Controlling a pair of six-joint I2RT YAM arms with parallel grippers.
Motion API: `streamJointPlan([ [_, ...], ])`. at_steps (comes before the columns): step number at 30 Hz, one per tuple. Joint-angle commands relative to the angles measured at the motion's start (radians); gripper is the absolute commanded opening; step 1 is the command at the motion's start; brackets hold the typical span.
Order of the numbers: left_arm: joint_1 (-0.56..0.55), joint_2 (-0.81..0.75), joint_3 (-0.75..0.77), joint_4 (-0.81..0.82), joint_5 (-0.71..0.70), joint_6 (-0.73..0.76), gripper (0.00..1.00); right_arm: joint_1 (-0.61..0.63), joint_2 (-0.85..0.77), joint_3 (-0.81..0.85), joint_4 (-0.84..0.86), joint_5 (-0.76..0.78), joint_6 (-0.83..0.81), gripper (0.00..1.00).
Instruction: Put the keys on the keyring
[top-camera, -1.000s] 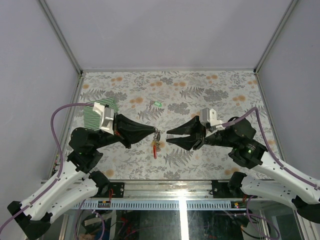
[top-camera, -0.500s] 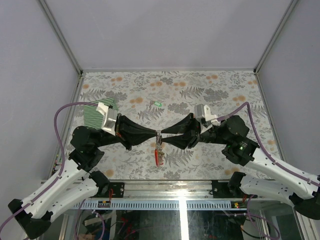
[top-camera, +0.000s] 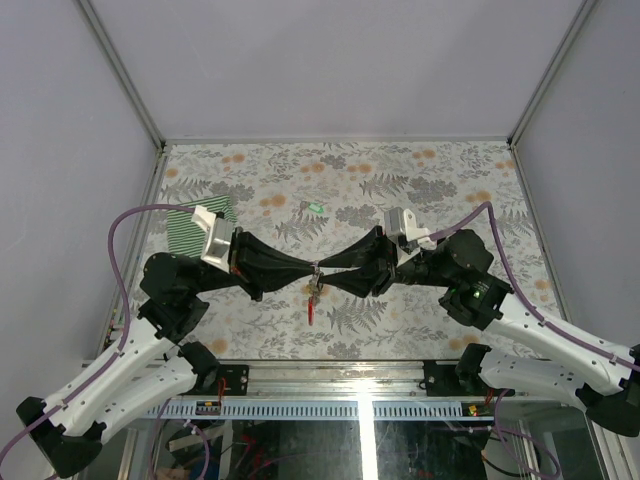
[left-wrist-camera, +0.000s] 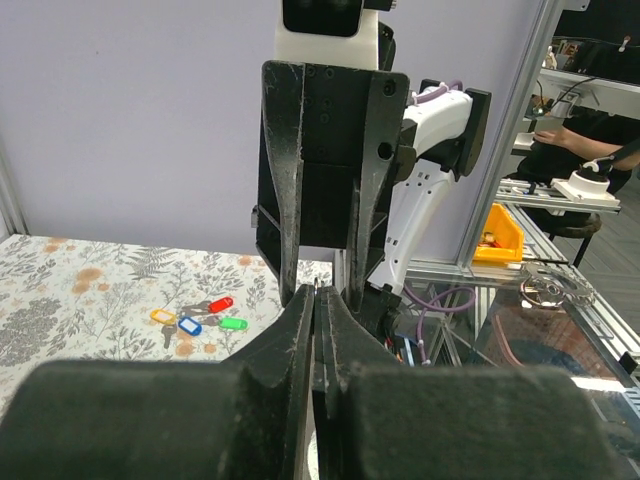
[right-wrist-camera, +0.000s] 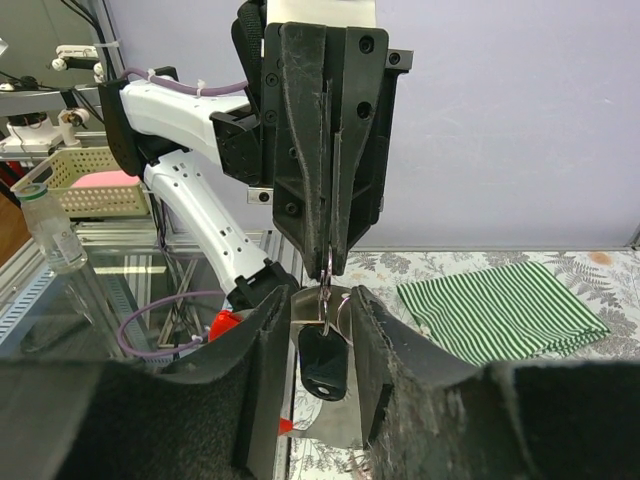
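The keyring (top-camera: 313, 295) hangs mid-air between the two gripper tips.
Top ring clamped tight in left gripper (top-camera: 311, 268); long axis vertical, red end down; right gripper (top-camera: 323, 272) jaws apart, flanking it.

Green-striped cloth (right-wrist-camera: 500, 308), floral table (top-camera: 420, 180), red-looped keyring (top-camera: 311, 311)

- Two grippers of mine: left gripper (top-camera: 312, 267), right gripper (top-camera: 323, 269).
- One keyring (top-camera: 312, 308).
- Four keys (left-wrist-camera: 195, 318), heads yellow, blue, red, green.
- One striped cloth (right-wrist-camera: 500, 310).
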Motion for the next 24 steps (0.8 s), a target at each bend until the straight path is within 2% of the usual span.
streamJointPlan([
  [1,-0.008,-0.006,0.046,0.093,0.015,-0.022,0.00,0.002,0.004,0.000,0.070,-0.019,0.010,0.36],
  [13,-0.014,-0.003,0.051,0.097,0.016,-0.024,0.00,0.002,0.042,0.000,0.117,-0.049,0.039,0.29],
  [24,-0.015,-0.005,0.052,0.080,0.007,-0.012,0.00,0.002,0.042,0.002,0.139,-0.057,0.046,0.30],
])
